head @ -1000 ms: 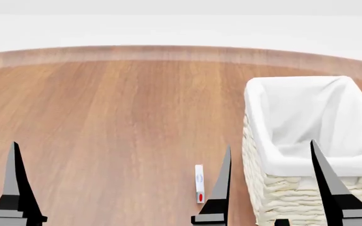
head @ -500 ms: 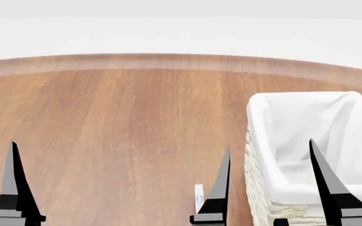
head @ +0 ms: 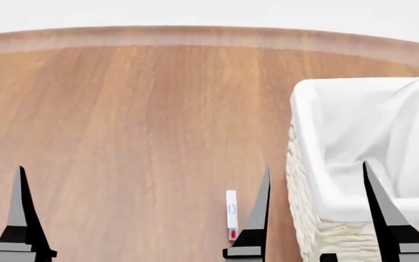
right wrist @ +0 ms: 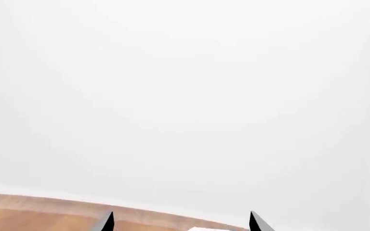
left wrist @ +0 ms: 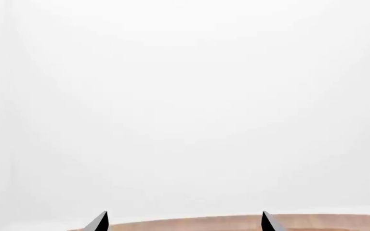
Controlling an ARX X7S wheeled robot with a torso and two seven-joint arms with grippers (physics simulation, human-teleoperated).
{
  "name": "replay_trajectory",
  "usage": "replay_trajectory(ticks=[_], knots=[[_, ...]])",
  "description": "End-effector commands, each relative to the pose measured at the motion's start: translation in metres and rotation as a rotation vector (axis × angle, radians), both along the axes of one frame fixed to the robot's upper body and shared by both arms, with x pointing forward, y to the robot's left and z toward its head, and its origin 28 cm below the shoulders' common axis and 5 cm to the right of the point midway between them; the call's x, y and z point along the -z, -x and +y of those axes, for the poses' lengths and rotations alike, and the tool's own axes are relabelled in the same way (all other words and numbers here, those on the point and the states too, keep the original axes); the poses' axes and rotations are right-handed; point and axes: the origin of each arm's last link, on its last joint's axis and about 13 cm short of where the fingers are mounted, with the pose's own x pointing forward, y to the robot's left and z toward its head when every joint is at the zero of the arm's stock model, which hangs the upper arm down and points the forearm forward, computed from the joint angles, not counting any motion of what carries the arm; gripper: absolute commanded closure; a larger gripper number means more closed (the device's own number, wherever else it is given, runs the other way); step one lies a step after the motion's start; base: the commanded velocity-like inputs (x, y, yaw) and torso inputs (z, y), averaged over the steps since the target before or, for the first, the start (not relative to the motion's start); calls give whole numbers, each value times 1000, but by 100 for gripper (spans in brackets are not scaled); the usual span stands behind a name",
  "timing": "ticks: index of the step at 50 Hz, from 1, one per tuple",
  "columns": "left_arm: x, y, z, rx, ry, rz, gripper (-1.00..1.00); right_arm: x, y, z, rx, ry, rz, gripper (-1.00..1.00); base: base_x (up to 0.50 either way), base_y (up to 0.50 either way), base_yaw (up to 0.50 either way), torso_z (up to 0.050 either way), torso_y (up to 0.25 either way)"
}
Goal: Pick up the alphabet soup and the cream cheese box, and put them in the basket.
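Note:
The cream cheese box (head: pixel 231 215), a thin white carton with a blue oval and a red dot, lies on the wooden table just left of my right gripper's left finger (head: pixel 256 218). The basket (head: pixel 307 180), cream wicker with a white liner, stands at the right. My right gripper (head: pixel 316 169) is open and empty, and its fingers frame the basket's near left corner. It also shows open in the right wrist view (right wrist: pixel 181 220). My left gripper (left wrist: pixel 183 220) is open and empty. Only one of its fingers (head: pixel 20 213) shows in the head view. The alphabet soup is out of view.
The wooden table (head: pixel 137 120) stretches from the basket to its curved far edge (head: pixel 195 35), with a white background beyond. Both wrist views show mostly white background and a strip of the table's far edge (left wrist: pixel 236 222). A white bit (right wrist: pixel 207 229) shows between the right fingers.
The head view tipped up, then down further than before. The table's far edge now sits higher in the picture, and the cream cheese box shows in full again. The grippers keep their places.

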Motion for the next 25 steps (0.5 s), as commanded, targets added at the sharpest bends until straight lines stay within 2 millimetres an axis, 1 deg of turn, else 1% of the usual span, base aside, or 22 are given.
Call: replay_trajectory(ticks=[1,25], knots=[[2,0,-1,-2,-3,7,-100,1,0,0,0,-2,3,-100,0,0,0,0,-178],[4,-4,0,-5,-8,13,-100,2,-5,0,-3,-4,11,-100,0,0,0,0,-175]])
